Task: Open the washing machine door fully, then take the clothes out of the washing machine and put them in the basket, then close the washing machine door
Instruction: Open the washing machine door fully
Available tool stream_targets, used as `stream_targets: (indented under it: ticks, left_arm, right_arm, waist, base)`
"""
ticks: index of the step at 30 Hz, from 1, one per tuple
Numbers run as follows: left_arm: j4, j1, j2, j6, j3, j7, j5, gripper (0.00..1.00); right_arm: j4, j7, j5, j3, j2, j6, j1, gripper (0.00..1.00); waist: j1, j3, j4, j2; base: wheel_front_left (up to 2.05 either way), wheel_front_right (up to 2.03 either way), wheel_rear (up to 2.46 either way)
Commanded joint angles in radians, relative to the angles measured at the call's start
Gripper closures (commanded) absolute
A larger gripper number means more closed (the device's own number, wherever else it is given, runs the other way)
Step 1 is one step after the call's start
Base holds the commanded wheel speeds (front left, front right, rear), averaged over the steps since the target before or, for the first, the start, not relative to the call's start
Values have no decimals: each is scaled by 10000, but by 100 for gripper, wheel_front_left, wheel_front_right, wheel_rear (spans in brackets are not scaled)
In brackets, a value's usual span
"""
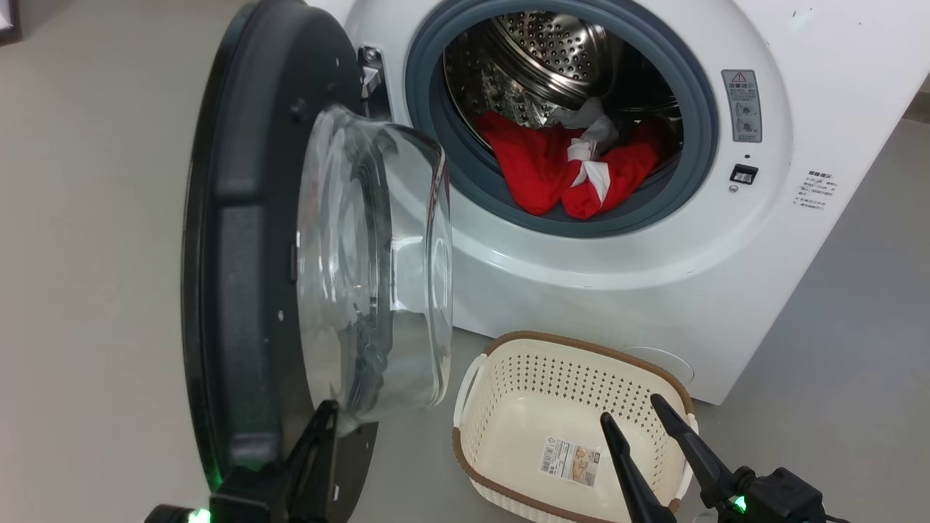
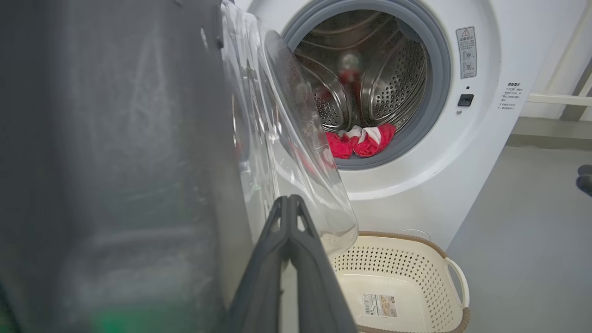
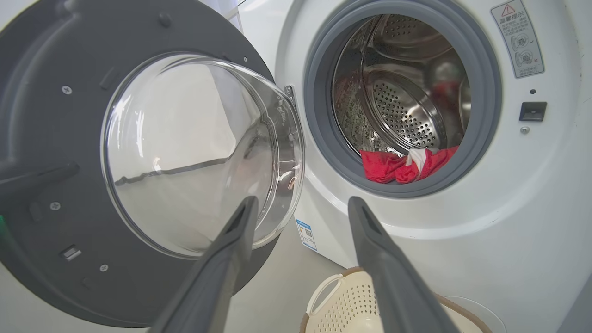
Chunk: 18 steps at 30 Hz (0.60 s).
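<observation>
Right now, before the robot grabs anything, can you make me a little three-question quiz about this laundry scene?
1. True or false: the basket holds nothing but a sticker.
2. The clothes lie: A) in the drum; B) on the floor; C) on top of the machine.
3. Which gripper has its fingers spread apart?
Key: 1 true. 2 A. 3 the right gripper; the left gripper is shut.
</observation>
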Motion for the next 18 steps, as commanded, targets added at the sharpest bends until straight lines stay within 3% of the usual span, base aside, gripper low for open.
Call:
stream_targets:
  ticks: [1, 18]
  left_arm:
    - [-188, -203, 185, 229, 562, -97, -10, 100]
    - [-279, 224, 514, 917, 1564, -497, -31, 100]
  right_arm:
    - [-324, 32, -108, 207, -12, 16, -189, 0]
    - [-585, 346, -290, 136, -12, 16, -137, 0]
  waist:
    - [0, 26, -8, 0]
    - [0, 139, 335, 0]
  base:
    - [0, 0, 0]
    - [0, 0, 0]
